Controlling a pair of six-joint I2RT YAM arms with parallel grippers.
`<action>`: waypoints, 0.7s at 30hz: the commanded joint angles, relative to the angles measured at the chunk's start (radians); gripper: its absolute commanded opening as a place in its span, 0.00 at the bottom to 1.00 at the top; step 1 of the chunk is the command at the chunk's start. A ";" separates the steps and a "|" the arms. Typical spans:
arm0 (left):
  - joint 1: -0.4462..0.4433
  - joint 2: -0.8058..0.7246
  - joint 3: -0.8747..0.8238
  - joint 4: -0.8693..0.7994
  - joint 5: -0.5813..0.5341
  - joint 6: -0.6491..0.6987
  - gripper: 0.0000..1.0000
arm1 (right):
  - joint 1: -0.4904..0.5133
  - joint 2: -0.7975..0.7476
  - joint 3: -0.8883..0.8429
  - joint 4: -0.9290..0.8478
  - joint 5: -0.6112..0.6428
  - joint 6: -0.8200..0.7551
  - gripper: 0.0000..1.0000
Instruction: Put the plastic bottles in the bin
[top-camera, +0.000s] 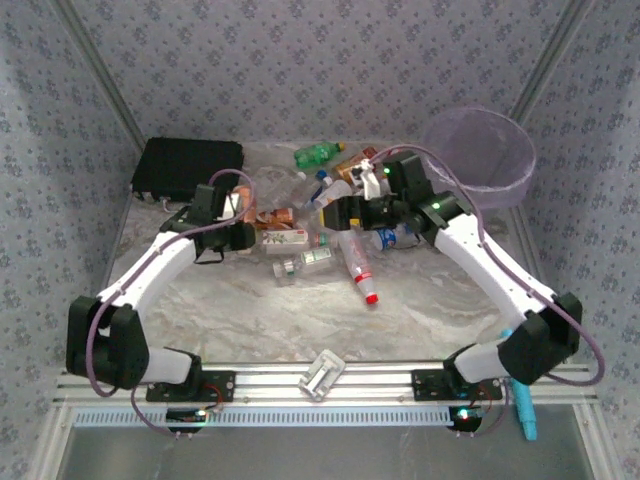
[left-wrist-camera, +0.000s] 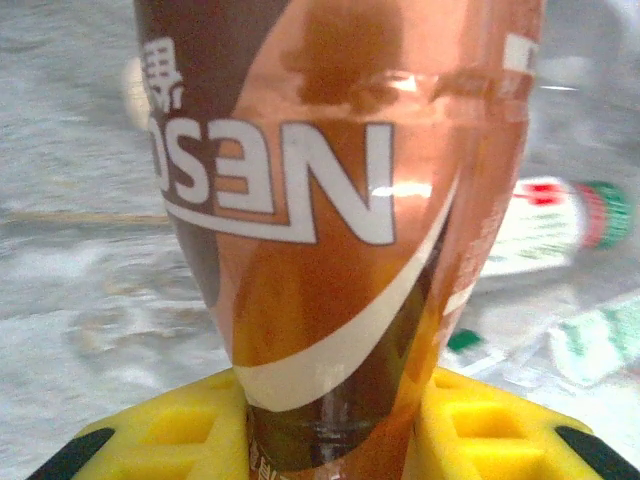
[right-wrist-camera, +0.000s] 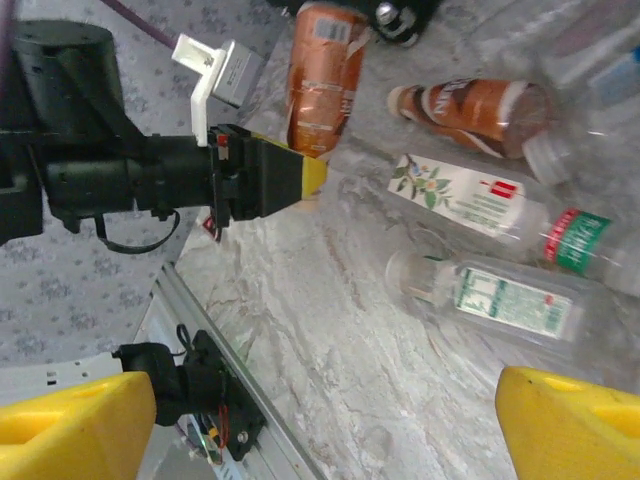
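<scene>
Nearest, a small white block (top-camera: 322, 375) lay on the front rail between the two arm bases. Beyond it, on the marbled table (top-camera: 230, 310), a clear red-capped bottle (top-camera: 361, 268) lay with its cap toward the rail. Behind that, the plastic bottles (top-camera: 300, 240) were strewn in a loose heap across the middle of the table.

At the heap's left edge, the left gripper (left-wrist-camera: 335, 430) was clamped on a brown-orange bottle (left-wrist-camera: 340, 200). Its yellow fingers (left-wrist-camera: 170, 435) pressed both sides of the bottle's narrow end. Whether the bottle touched the table could not be told.

From the right, the right gripper (right-wrist-camera: 325, 410) hung over the table with its jaws spread wide and gripped no bottle. A clear bottle with a white-and-green label (right-wrist-camera: 500, 295) lay just ahead of it. A white-labelled bottle (right-wrist-camera: 470, 195) and a brown one (right-wrist-camera: 470, 105) lay farther on.

Past the heap lay a green bottle (top-camera: 320, 153). The black case (top-camera: 188, 165) sat in the far left corner. The bin (top-camera: 515, 170) stood upright at the far right, apart from the heap.
</scene>
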 joint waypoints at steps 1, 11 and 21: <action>-0.055 -0.040 0.034 0.047 0.157 -0.063 0.28 | 0.019 0.062 0.048 0.102 -0.075 0.030 0.88; -0.134 -0.107 -0.059 0.385 0.420 -0.267 0.26 | 0.015 0.209 0.121 0.191 -0.128 0.057 0.89; -0.188 -0.098 -0.066 0.491 0.482 -0.312 0.24 | 0.005 0.287 0.173 0.248 -0.175 0.082 0.91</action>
